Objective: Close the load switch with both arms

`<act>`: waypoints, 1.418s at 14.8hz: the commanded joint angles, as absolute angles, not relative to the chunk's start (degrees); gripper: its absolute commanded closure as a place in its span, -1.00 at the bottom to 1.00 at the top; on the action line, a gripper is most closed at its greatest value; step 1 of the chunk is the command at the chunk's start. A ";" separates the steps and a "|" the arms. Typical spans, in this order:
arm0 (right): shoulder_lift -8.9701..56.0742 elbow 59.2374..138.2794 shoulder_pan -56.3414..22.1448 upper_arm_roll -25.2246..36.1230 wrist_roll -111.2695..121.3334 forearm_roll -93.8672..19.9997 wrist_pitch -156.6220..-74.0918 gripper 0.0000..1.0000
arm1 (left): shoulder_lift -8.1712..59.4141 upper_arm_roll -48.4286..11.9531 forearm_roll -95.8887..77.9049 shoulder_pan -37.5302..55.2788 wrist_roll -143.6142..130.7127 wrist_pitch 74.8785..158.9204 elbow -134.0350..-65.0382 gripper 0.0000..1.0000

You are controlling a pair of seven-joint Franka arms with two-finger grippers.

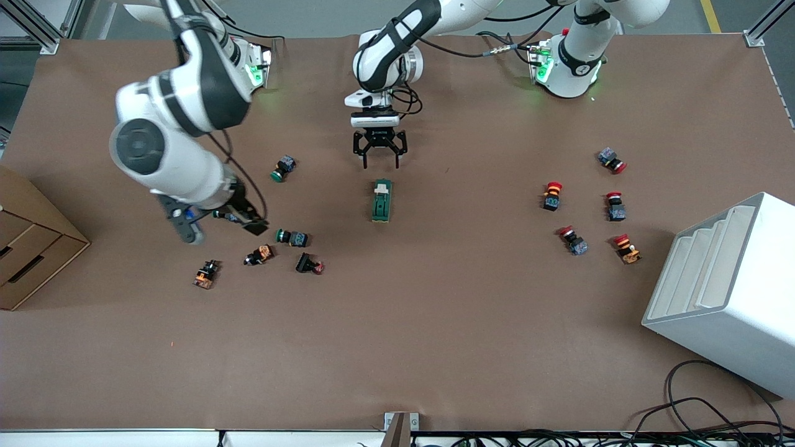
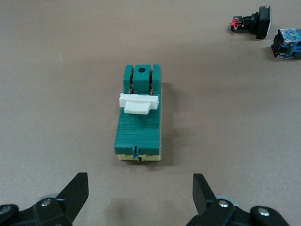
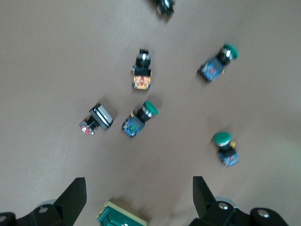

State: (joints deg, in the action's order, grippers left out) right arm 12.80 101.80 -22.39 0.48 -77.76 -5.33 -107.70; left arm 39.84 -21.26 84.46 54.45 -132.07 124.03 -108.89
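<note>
Brown paper is covering the table from end to end, and the load switch is lying flat near its middle, long axis running toward the front camera. Through my left wrist view the load switch is showing a ribbed dark green top, a cream base at one end and a white lever lying across it near the end with the round hole.

My left gripper is hanging over the bare paper just beside the switch, at the end toward the bases, touching nothing. Its fingers are standing spread wide, with the switch lying ahead of the gap.

My right gripper is hovering over the paper toward the right arm's end of the table, above a cluster of push-buttons. Its fingers are likewise spread apart and pinching nothing; a corner of the green switch is peeking in at the edge of that wrist view.

Below that gripper a green-capped push-button is lying on its side, and another green-capped one is resting nearer the bases. Several red-capped push-buttons are lying scattered toward the left arm's end, near a white bin. One cardboard box is sitting at the right arm's end.
</note>
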 commanded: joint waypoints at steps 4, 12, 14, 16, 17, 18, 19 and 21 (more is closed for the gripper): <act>17.22 103.27 -32.07 0.97 -100.16 -5.71 -115.91 -1.00 | 40.07 -19.87 102.19 53.70 -145.44 123.93 -112.33 -0.97; 21.53 104.84 -41.56 1.05 -117.32 -5.54 -123.04 -1.00 | 45.53 -19.34 109.51 53.96 -146.78 114.87 -111.80 -0.97; 21.45 107.21 -43.24 1.06 -120.74 -5.45 -126.02 -1.00 | 46.23 -19.34 109.51 54.14 -146.78 114.79 -111.45 -0.97; 21.45 109.41 -44.73 1.14 -123.04 -5.45 -129.45 -1.00 | 46.75 -19.34 109.51 54.23 -146.78 114.79 -110.92 -0.97; 21.45 110.03 -45.17 1.06 -124.18 -5.45 -131.03 -1.00 | 47.02 -19.34 109.51 54.32 -146.78 114.70 -110.66 -0.98; 21.53 110.91 -45.61 1.05 -125.32 -5.45 -132.78 -1.00 | 47.20 -19.34 109.51 54.32 -146.78 114.70 -110.39 -0.98; 21.53 111.61 -46.14 1.05 -126.20 -5.45 -134.63 -1.00 | 47.37 -19.34 109.51 54.23 -146.78 114.70 -110.13 -0.98; 22.49 112.32 -46.58 1.05 -127.26 -5.45 -137.27 -1.00 | 47.72 -19.34 109.51 54.32 -146.78 114.70 -109.86 -0.98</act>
State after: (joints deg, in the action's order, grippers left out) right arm 22.61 110.34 -45.55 0.47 -125.22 -5.35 -134.30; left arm 45.59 -19.52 108.70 53.99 -146.61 115.03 -111.88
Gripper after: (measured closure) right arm 0.000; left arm 0.009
